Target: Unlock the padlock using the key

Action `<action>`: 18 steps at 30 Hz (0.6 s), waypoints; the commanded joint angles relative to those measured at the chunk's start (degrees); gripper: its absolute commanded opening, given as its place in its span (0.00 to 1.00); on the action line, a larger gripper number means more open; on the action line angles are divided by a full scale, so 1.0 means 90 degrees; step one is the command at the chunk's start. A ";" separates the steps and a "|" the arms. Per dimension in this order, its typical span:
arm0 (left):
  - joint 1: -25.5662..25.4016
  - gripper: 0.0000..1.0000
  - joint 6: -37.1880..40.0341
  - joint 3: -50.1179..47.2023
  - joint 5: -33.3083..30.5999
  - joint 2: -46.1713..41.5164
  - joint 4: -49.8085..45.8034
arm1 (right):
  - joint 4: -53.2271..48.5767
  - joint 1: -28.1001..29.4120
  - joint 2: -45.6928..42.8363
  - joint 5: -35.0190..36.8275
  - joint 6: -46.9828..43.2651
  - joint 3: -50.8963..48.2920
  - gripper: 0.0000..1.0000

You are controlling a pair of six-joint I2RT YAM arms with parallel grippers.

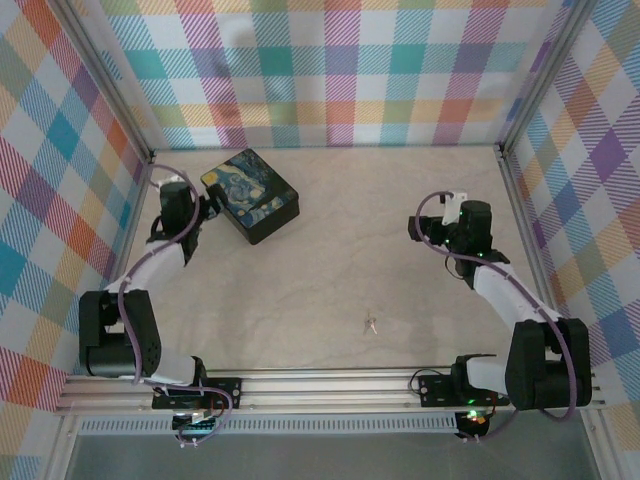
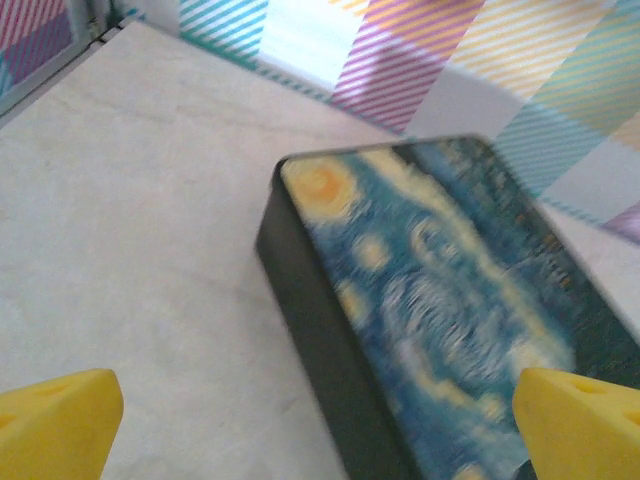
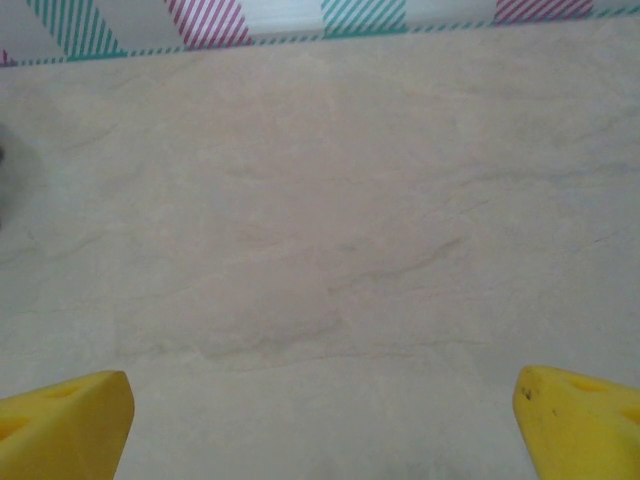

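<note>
On the table, front middle: you have one tiny, thin silvery metal key (image 1: 371,323), lying flat on the pale marbled tabletop (image 1: 400,200). It is nearer the arm bases than the back wall and well apart from both grippers. It is too small to make out any detail.
Back left of the table: one dark rectangular tin box painted with blue-and-yellow swirls (image 1: 250,195), painted face up, set at an angle to the walls.
Your left gripper (image 1: 207,209): one, jaws spread wide and holding nothing, just beside the box's left side. In your left wrist view its two yellow fingertips (image 2: 55,425) sit either side of the box's near corner. You cannot tell whether the right-hand one touches the box.
Your right gripper (image 1: 413,228): one, jaws wide and empty, over the right half of the table. In your right wrist view its two yellow fingertips (image 3: 60,425) have bare tabletop between them.
Arms: two, white and black, on one metal rail (image 1: 330,385) at the near edge.
Walls: three plaid panels (image 1: 330,70), at left, back and right.
</note>
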 commanded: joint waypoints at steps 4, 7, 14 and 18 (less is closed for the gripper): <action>-0.0202 1.00 -0.1373 0.1413 0.0872 0.0869 -0.2169 | -0.1122 0.0396 -0.0223 -0.0638 0.1043 0.0304 0.90; -0.0452 1.00 -0.1313 0.1995 0.0911 0.1321 -0.2899 | -0.0903 0.0963 -0.0250 -0.0494 0.1247 0.0135 0.89; -0.0523 0.98 -0.1130 0.2275 0.1245 0.1927 -0.3188 | -0.0872 0.1763 0.0534 -0.0354 0.1282 0.0372 0.86; -0.0523 0.90 -0.0785 0.2268 0.1652 0.2240 -0.3134 | -0.0781 0.1991 0.0758 -0.0441 0.1368 0.0430 0.86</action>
